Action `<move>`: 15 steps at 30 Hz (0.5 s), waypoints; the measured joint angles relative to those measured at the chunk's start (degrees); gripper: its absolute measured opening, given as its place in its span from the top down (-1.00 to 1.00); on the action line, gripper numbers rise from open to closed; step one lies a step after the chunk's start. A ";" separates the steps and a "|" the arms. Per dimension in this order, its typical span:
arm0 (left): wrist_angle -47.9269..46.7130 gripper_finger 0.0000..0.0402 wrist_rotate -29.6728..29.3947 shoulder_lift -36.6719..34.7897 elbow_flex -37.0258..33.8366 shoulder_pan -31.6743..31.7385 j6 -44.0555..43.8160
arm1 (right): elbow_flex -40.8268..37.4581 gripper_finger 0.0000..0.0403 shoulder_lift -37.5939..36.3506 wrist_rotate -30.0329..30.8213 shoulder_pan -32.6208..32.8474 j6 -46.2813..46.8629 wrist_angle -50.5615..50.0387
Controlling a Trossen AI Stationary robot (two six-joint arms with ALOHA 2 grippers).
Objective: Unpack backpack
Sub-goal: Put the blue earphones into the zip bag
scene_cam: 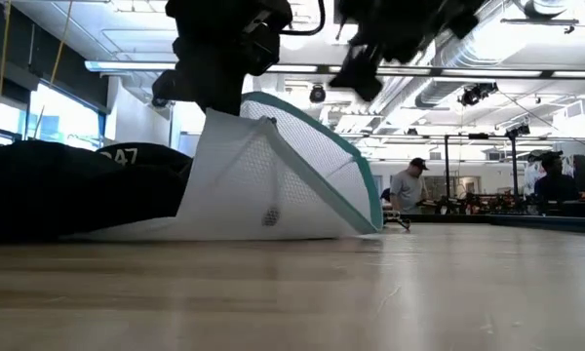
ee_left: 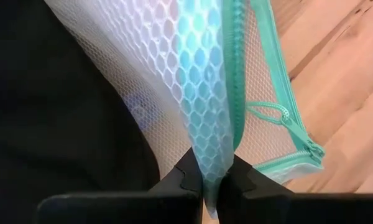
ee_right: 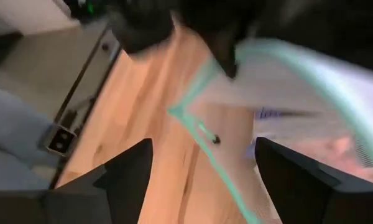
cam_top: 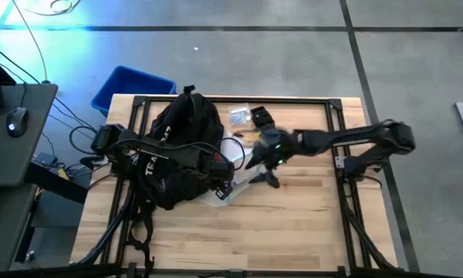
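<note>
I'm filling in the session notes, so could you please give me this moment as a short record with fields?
backpack: black backpack lying on the left half of the wooden table
item coming out: white mesh pouch with teal zipper, one end raised, lower edge on the table beside the backpack
left gripper: left gripper with fingers shut on the mesh pouch
right gripper: right gripper open, above the table by the pouch, holding nothing
other items: small packets near the far edge; blue bin on the floor
background: person in the room
</note>
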 joint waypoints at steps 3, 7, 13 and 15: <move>0.25 1.00 0.16 0.00 0.00 -0.03 1.73 | 0.07 -0.27 -6.46 9.63 -3.04 0.05 0.25; 1.63 1.00 3.20 0.00 0.00 0.03 3.16 | 0.07 -0.25 -10.18 20.75 -10.61 0.07 0.75; 1.96 1.00 4.89 0.02 0.00 -0.65 0.74 | 0.07 -0.24 -2.98 10.07 -24.67 -0.06 1.87; 1.96 1.00 4.93 0.02 0.00 -0.86 -0.34 | 0.64 -0.24 1.46 7.67 -27.34 -1.94 2.56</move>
